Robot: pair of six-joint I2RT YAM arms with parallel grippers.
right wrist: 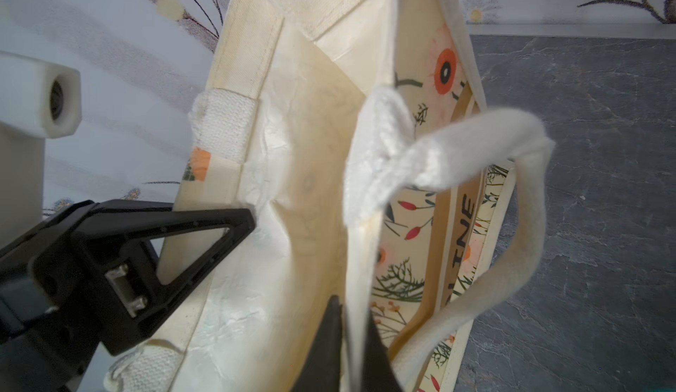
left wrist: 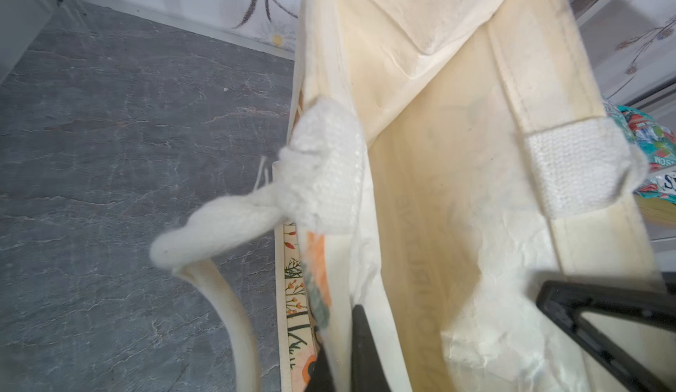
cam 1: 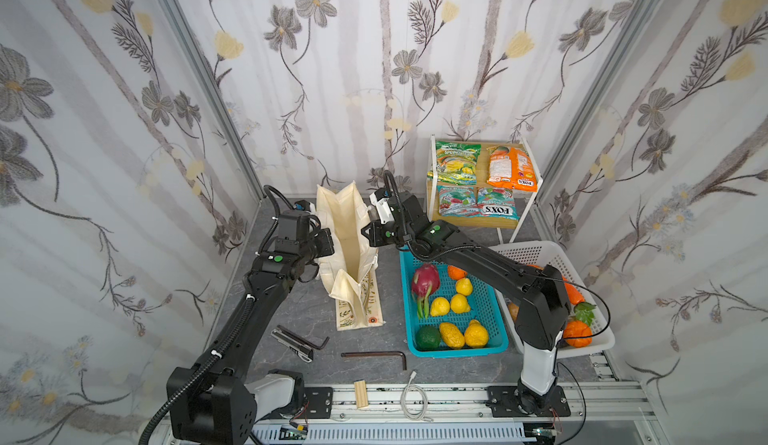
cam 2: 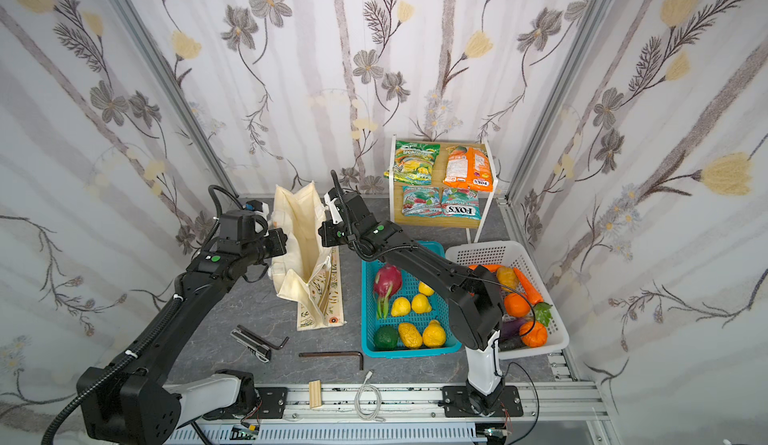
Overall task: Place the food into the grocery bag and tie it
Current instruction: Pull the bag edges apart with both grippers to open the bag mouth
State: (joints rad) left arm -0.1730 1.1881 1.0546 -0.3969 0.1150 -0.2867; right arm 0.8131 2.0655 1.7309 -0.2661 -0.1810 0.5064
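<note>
Cloth of the grocery bag (cam 1: 349, 231) is soft and light (likely to slump if released); it stands on the surface (cam 1: 307, 314) at 9 o'clock of the teal basket (cam 1: 457, 349). Your left hand (left wrist: 344, 320) and right hand (right wrist: 351, 320) each clench an opposite rim. Hold the stitched hem.

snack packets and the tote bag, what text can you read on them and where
"FOX'S", upside down: teal snack packet.
"MINT BLOSSOM": second teal packet beside it.
"SPRING", rest unclear: green snack packet.
"FOX'S", tiny, upside down: orange snack packet.
"INE", end of a word: tan band of the grocery bag.
Finer print on the packets: too small to read.
</note>
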